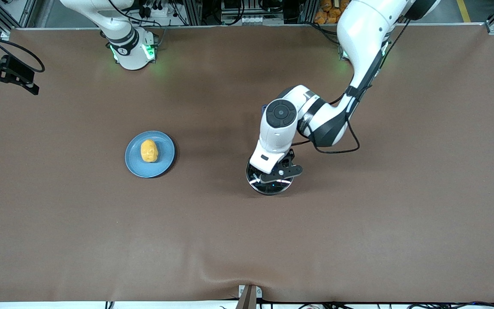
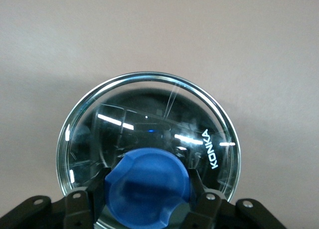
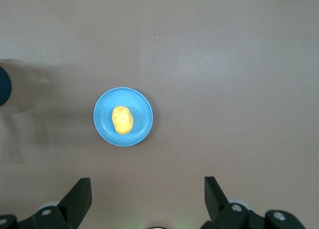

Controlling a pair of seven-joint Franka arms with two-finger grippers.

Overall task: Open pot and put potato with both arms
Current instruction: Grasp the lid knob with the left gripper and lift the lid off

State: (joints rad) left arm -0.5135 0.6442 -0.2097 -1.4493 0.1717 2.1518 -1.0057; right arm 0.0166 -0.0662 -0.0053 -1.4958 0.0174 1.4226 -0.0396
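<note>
The pot (image 1: 256,182) stands mid-table with its clear glass lid (image 2: 149,114) on it; no handle shows. My left gripper (image 1: 278,174) is down on the lid, shut on the lid's blue knob (image 2: 149,186), and a black finger (image 2: 96,191) presses each side of it. The yellow-orange potato (image 1: 149,151) lies on a light-blue plate (image 1: 163,161), toward the right arm's end of the table. My right gripper (image 3: 147,199) hangs open and empty high above the table, with the potato (image 3: 122,119) far below it. In the front view that gripper is at the left edge, toward the back.
The brown mat (image 1: 358,236) covers the whole table. The right arm's green-lit base (image 1: 132,53) stands at the table's edge, farther from the front camera than the plate. My black right gripper juts in at the right arm's end.
</note>
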